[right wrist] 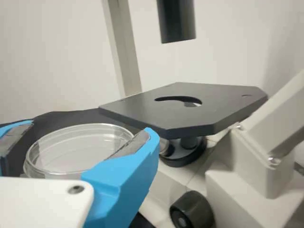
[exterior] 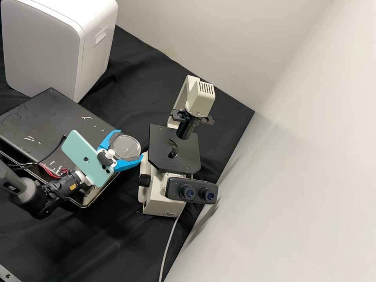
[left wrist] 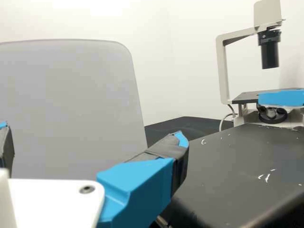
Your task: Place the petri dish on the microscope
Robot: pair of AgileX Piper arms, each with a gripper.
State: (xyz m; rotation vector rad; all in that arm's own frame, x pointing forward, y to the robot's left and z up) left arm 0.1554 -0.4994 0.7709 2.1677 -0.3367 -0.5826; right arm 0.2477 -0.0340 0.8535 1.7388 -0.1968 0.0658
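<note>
Black bench (exterior: 117,243): right gripper (exterior: 128,147) clamped on petri dish (right wrist: 76,149), adj. microscope (exterior: 164,196); left gripper (left wrist: 90,135) spread wide, well off microscope.

Light was bright and even, soft microscope (exterior: 156,196) shadow lay on pale wall (exterior: 297,156), faint glare showed on petri dish (exterior: 125,145), black bench (exterior: 129,90) looked matte.

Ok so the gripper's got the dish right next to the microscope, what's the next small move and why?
Probably ease the petri dish across, over the black stage of the microscope, keeping it level. The right gripper holds the dish just off the stage's edge, not yet above it, and the hole in the stage under the lens tube is bare.
</note>
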